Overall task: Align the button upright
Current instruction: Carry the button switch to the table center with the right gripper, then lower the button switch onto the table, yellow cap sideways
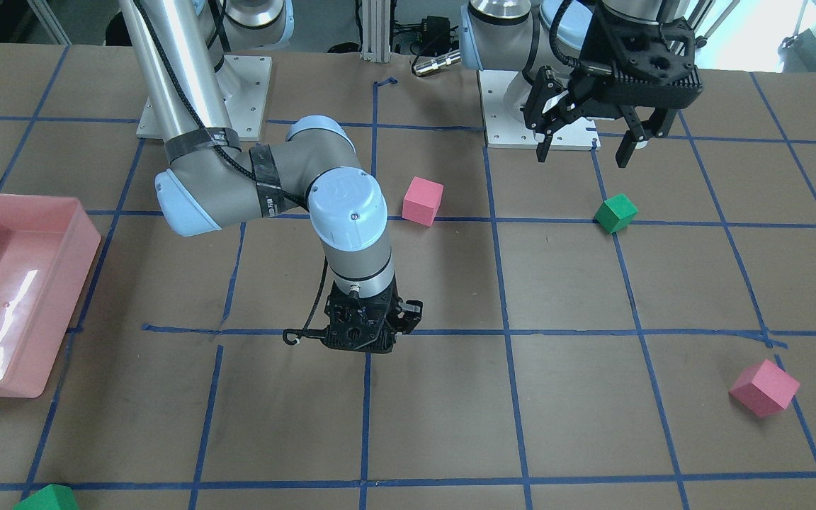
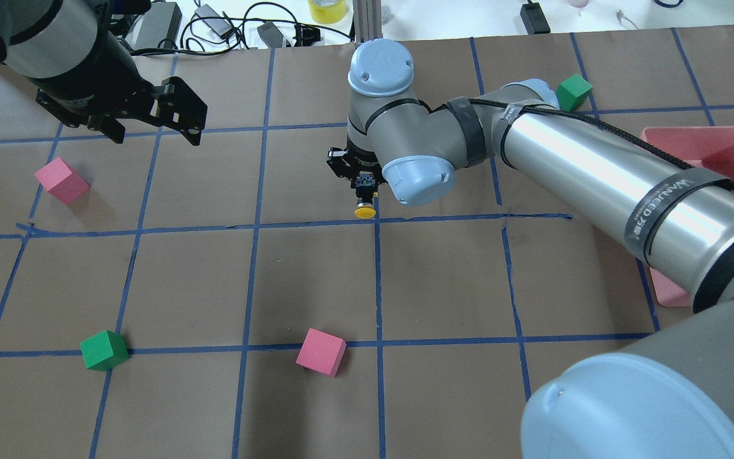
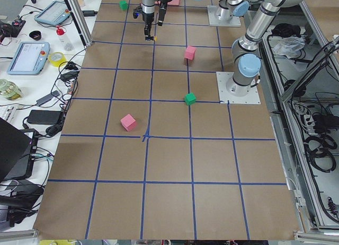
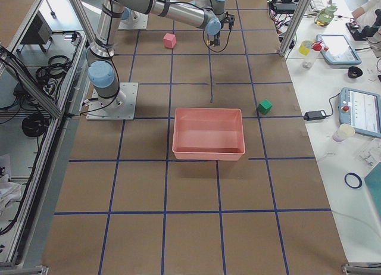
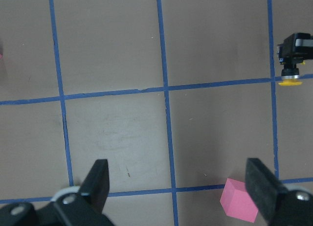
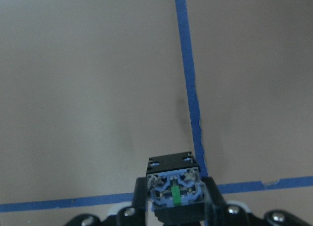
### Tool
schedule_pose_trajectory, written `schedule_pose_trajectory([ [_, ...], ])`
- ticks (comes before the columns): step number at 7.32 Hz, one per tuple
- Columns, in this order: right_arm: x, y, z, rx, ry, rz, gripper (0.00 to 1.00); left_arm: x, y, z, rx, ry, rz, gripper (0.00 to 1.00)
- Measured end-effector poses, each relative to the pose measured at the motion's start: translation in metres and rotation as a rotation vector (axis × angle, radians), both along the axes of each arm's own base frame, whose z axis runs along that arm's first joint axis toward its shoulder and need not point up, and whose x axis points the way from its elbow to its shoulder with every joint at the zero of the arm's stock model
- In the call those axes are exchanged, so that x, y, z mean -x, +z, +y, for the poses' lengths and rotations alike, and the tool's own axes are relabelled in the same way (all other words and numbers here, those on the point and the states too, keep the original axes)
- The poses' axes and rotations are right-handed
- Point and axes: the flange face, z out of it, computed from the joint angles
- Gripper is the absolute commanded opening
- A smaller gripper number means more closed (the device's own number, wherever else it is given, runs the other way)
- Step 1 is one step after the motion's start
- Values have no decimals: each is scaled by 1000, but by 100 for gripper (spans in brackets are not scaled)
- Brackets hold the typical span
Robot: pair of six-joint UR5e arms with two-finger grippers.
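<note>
My right gripper (image 2: 361, 186) points down over the table's middle and is shut on the button (image 2: 364, 209). The button's yellow cap points down toward the table, and its contact block (image 6: 173, 194) sits up between the fingers in the right wrist view. The left wrist view shows the button (image 5: 291, 74) at its right edge, yellow cap lowest. The cap does not touch the table. In the front view the right gripper (image 1: 369, 346) hides the button. My left gripper (image 2: 150, 131) is open and empty, raised at the far left; it also shows in the left wrist view (image 5: 181, 187).
Pink cubes (image 2: 61, 180) (image 2: 321, 352) and green cubes (image 2: 104, 350) (image 2: 574, 91) lie scattered on the brown table with blue tape lines. A pink tray (image 2: 711, 146) stands at the right, partly behind my right arm. Cables lie along the far edge.
</note>
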Motion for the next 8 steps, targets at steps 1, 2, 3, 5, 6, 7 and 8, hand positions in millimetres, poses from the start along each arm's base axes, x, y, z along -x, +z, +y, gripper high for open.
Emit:
schedule_pose_trajectory([
  [1, -3, -7, 2, -6, -4, 4, 0, 0, 0, 0, 0, 0, 0, 100],
  [2, -5, -11, 4, -10, -18, 9, 0, 0, 0, 0, -1, 0, 1, 100],
  [3, -7, -15, 5, -14, -39, 17, 0, 0, 0, 0, -1, 0, 1, 100],
  [5, -12, -25, 7, -14, -62, 21, 0, 0, -1, -1, -1, 0, 1, 100],
  [6, -13, -28, 7, -13, -62, 22, 0, 0, -1, -1, -1, 0, 1, 100],
  [7, -14, -29, 8, -13, -61, 22, 0, 0, -1, 0, -1, 0, 2, 100],
  [8, -14, -30, 8, -13, -61, 22, 0, 0, -1, 0, -1, 0, 2, 100],
])
